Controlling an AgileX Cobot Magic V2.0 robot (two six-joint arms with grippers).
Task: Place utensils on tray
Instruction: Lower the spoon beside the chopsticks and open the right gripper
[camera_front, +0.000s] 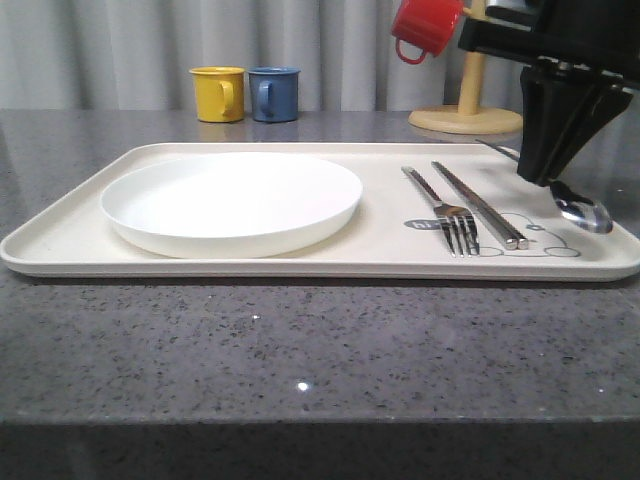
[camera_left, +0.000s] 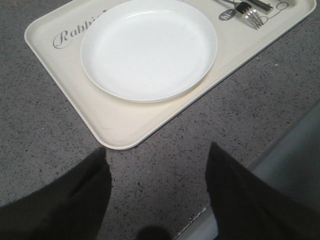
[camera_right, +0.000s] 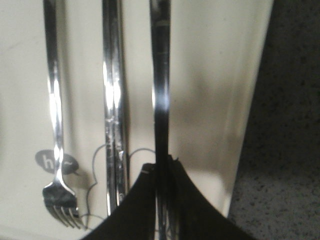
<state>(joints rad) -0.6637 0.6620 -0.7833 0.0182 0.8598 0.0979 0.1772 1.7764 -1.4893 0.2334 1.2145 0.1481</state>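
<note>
You can read "Rabbi…" in grey script on the cream tray (camera_left: 60, 70) beside the white plate (camera_left: 149, 47), and a grey "hi" bubble (camera_right: 55, 162) sits by the fork (camera_front: 446, 214). Behind the tray stand a yellow mug (camera_front: 218, 93) and a blue mug (camera_front: 274, 94), with a red mug (camera_front: 426, 26) hanging on the wooden stand (camera_front: 466, 112). Your right gripper (camera_right: 165, 172) is pinched on the spoon (camera_front: 582, 210) handle, spoon bowl held above the tray just right of the chopsticks (camera_front: 480, 204); your left gripper (camera_left: 157, 172) hangs spread wide over the bare counter (camera_left: 165, 165), near the tray's corner.
</note>
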